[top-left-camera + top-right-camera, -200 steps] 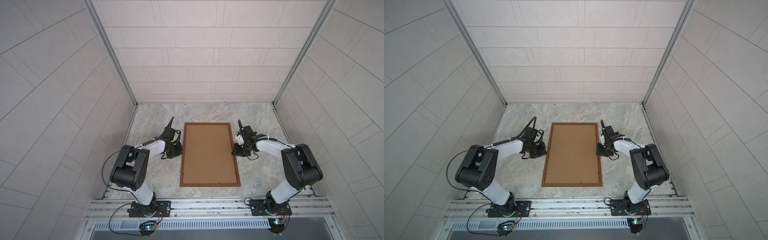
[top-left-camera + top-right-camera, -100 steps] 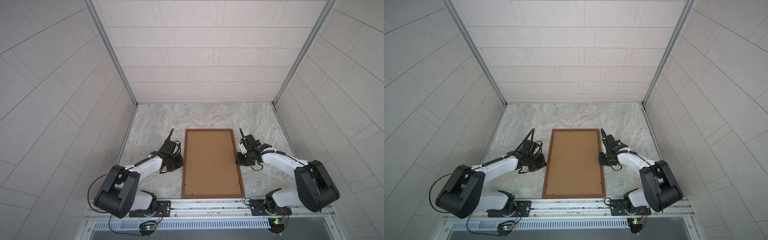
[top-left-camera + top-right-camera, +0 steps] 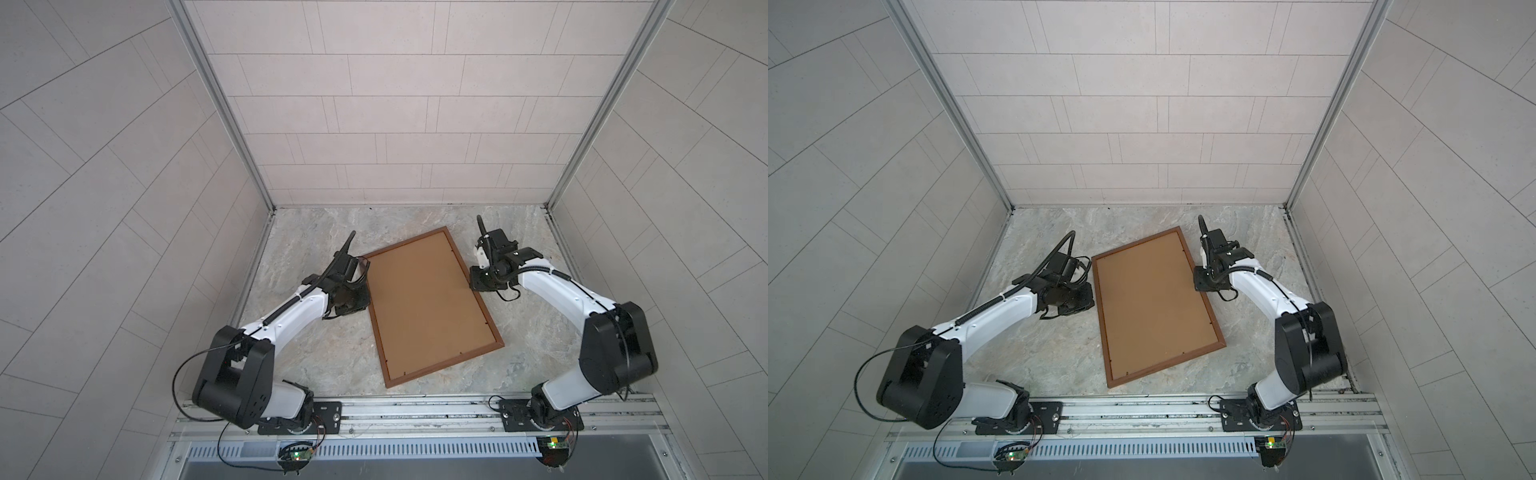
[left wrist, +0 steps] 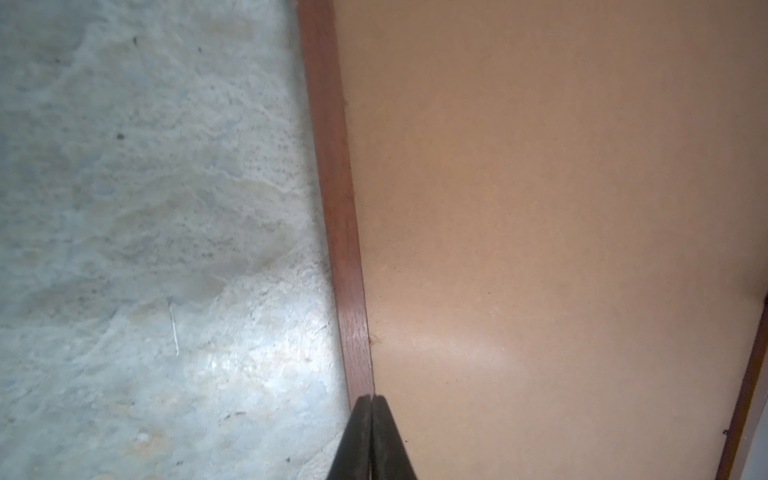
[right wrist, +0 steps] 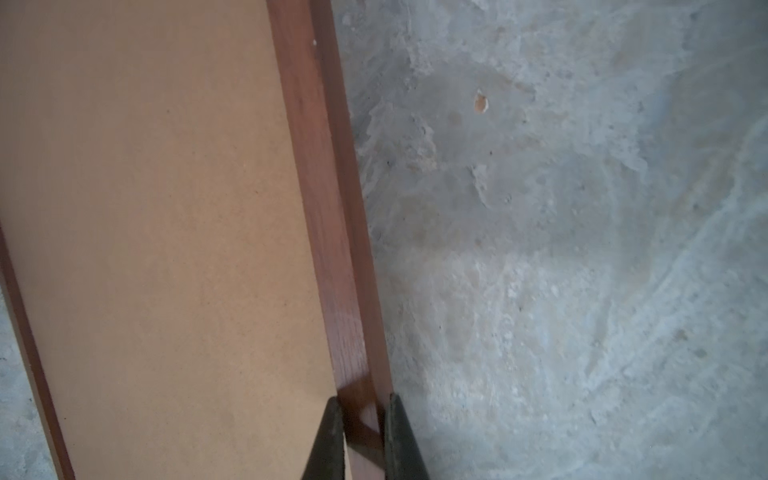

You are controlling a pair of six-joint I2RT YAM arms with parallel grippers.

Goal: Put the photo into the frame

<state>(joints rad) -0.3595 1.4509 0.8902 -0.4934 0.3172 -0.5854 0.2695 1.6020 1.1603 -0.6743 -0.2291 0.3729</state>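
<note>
The frame (image 3: 445, 365) (image 3: 1167, 365) lies back-up and askew on the marble table, with a plain brown backing board (image 3: 428, 299) filling it. The photo is hidden. My right gripper (image 3: 469, 283) (image 3: 1194, 282) meets the frame's right long side. In the right wrist view it (image 5: 361, 405) is shut on the dark moulding (image 5: 320, 166), one finger on each side. My left gripper (image 3: 367, 287) (image 3: 1093, 286) is at the left long side. In the left wrist view its (image 4: 371, 400) fingers are pressed together with nothing between them, tips over the moulding's (image 4: 336, 208) inner edge.
Tiled walls enclose the marble table (image 3: 316, 232) on three sides. A metal rail (image 3: 415, 409) carrying both arm bases runs along the front edge. Bare marble shows around the frame.
The frame has turned from square-on to askew, its far right corner swinging toward the back. Both arms moved with it, and the right gripper's jaws have narrowed onto the moulding.
</note>
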